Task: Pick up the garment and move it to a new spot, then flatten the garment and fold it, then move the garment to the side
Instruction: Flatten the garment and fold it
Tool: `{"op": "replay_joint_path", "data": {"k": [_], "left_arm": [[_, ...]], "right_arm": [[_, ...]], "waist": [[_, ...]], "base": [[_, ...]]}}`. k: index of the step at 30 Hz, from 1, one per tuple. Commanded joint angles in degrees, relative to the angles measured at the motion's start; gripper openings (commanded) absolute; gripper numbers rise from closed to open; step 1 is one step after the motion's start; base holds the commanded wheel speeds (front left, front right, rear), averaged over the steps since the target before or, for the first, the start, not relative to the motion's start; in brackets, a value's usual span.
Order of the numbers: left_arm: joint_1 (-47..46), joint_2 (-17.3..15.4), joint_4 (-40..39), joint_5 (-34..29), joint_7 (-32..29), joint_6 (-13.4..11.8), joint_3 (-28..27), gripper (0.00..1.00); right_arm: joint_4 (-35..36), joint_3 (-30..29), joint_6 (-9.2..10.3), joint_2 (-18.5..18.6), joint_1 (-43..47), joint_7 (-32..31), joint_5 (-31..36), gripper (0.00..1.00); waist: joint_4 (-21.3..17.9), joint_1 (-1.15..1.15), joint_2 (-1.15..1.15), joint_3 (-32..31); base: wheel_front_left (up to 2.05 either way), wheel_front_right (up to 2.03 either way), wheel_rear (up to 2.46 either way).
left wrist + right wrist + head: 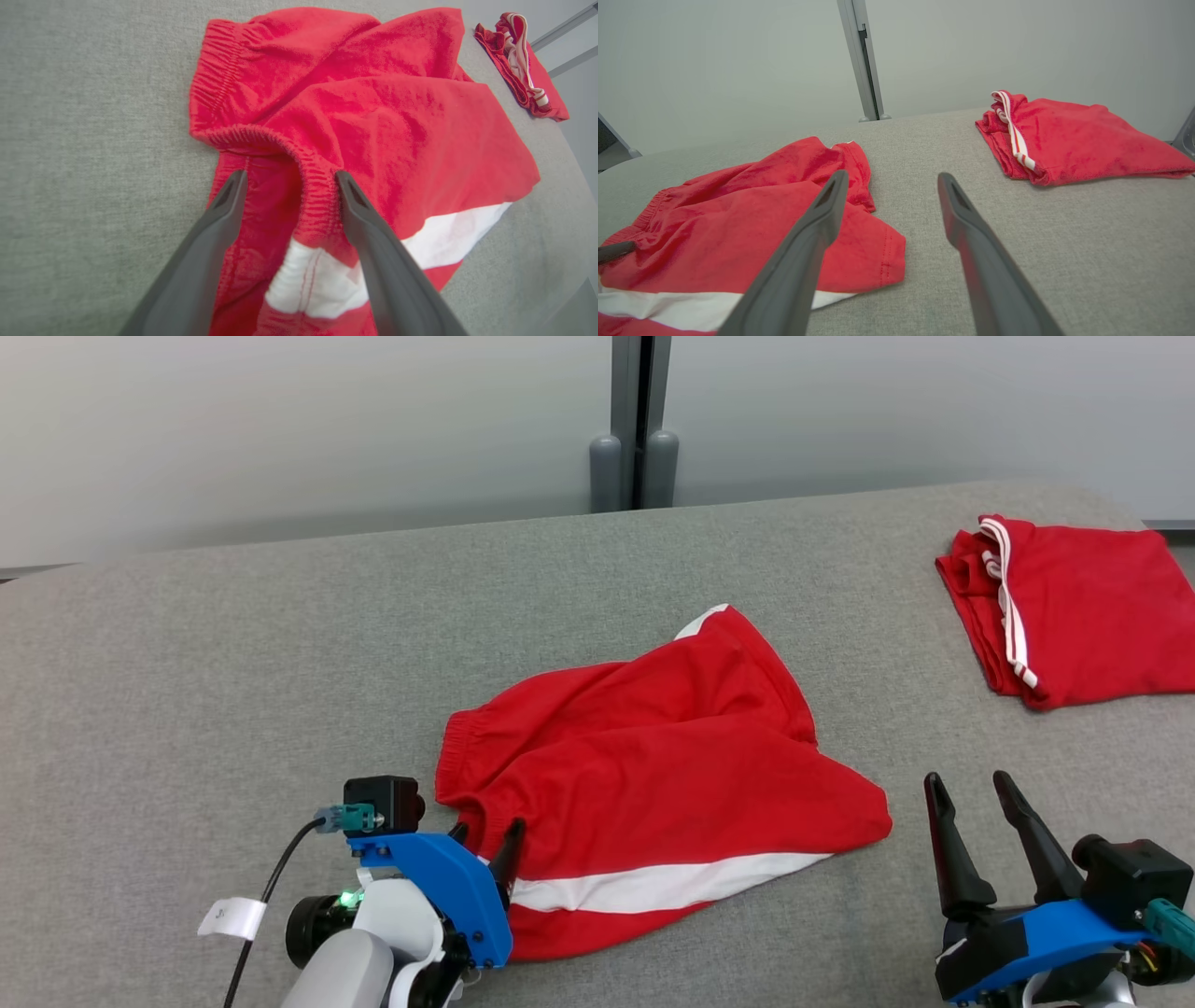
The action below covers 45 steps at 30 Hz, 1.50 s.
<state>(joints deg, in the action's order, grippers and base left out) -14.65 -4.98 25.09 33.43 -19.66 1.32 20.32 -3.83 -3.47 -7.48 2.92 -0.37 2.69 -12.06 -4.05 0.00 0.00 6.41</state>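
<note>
At the near edge of the bench (187, 663), left of centre, the left gripper (485, 835) stands wide open with nothing clamped. Its two fingers straddle a raised fold of the waistband (317, 186) of the red shorts (653, 756). The shorts lie rumpled in the middle of the bench, with a white stripe (653, 887) along their near side. The right gripper (969, 793) is near the front right corner, just beside the shorts' right edge, also wide open and empty, over bare bench. A folded red garment (1092, 607) lies at the far right corner, well apart. A grey post (639, 420) rises behind the far edge.
</note>
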Motion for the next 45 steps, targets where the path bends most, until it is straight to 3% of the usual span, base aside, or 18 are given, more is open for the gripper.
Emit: {"op": "replay_joint_path", "data": {"k": [1,2,3,4,5,10,13,14,17,28,29,30,31,39,45], "left_arm": [[-1.2,0.1,0.6,0.3,-0.4,-0.4,-0.3,1.00],[-1.5,0.1,0.9,0.5,-0.5,-0.3,-0.3,1.00],[-1.8,0.2,0.8,0.9,0.2,0.0,-0.6,0.60],[-2.1,0.3,0.7,1.0,1.2,0.1,-0.9,0.11],[-2.2,0.3,0.9,1.2,2.0,0.3,-1.0,0.00],[-3.0,0.4,2.1,1.0,8.7,0.9,-2.6,0.00],[-3.7,-0.1,2.6,0.1,13.0,0.0,-3.9,0.00],[-4.1,-0.7,3.4,-1.1,17.6,-1.3,-5.2,0.00],[-4.7,-1.0,5.2,-2.3,23.2,-2.6,-6.3,0.00],[-6.4,-1.7,12.6,-4.6,31.6,-3.4,-6.5,0.00],[-6.3,-1.6,13.2,-4.7,32.1,-3.2,-6.4,0.18],[-6.2,-1.5,13.5,-4.7,32.4,-2.7,-6.3,0.49],[-6.1,-1.3,13.7,-4.6,32.7,-2.1,-6.0,1.00],[-2.1,-1.5,10.4,-5.2,34.5,0.7,-5.9,1.00],[3.4,-1.9,0.7,-7.3,34.8,0.3,-8.3,1.00]], "right_arm": [[-0.1,0.2,-0.02,0.0,-0.8,0.4,-0.2,1.00],[-0.2,0.3,-0.02,0.0,-1.0,0.6,-0.2,1.00],[-0.3,0.4,-0.02,0.0,-1.2,0.7,-0.4,1.00],[-0.3,0.3,-0.03,0.0,-1.2,0.8,-0.5,1.00],[-0.3,0.3,-0.03,0.0,-1.2,0.9,-0.5,1.00],[-0.1,0.3,-0.02,0.0,-1.3,1.1,-0.7,1.00],[0.0,0.2,-0.03,0.0,-1.5,1.2,-0.8,1.00],[0.1,0.1,-0.02,0.0,-1.6,1.3,-0.8,1.00],[0.2,0.1,-0.02,0.0,-1.8,1.3,-0.7,1.00],[0.1,0.4,-0.02,0.0,-2.4,0.9,-0.5,1.00],[0.1,0.4,-0.02,0.0,-2.4,0.9,-0.5,1.00],[0.1,0.4,-0.02,0.0,-2.4,0.9,-0.4,1.00],[0.0,0.4,-0.02,0.0,-2.5,0.9,-0.4,1.00],[-0.3,-0.2,-0.02,0.0,-1.9,0.8,-0.4,1.00],[0.3,-0.8,-0.03,0.0,-1.0,0.4,-0.1,1.00]], "waist": [[-0.3,0.00,0.00,0.3],[-0.4,0.00,0.00,0.5],[-0.6,0.00,0.00,0.7],[-0.7,0.00,0.00,0.9],[-0.8,0.00,0.00,1.1],[-1.2,0.00,0.00,1.9],[-1.2,0.00,0.00,2.2],[-1.1,0.00,0.00,2.5],[-1.0,0.00,0.00,3.0],[-0.7,0.00,0.00,3.7],[-0.6,0.00,0.00,3.7],[-0.6,0.00,0.00,3.7],[-0.6,0.00,0.00,3.7],[0.2,0.00,0.00,2.0],[1.4,0.00,0.00,0.2]], "base": [[0.00,0.00,0.00],[0.00,0.00,0.00],[0.00,0.00,0.00],[0.00,0.00,0.00],[0.00,0.00,0.00],[0.00,0.00,0.00],[0.00,0.00,0.00],[0.00,0.00,0.00],[0.00,0.00,0.00],[0.00,0.00,0.00],[0.00,0.00,0.00],[0.00,0.00,0.00],[0.00,0.00,0.00],[0.00,0.00,0.00],[0.00,0.00,0.00]]}}
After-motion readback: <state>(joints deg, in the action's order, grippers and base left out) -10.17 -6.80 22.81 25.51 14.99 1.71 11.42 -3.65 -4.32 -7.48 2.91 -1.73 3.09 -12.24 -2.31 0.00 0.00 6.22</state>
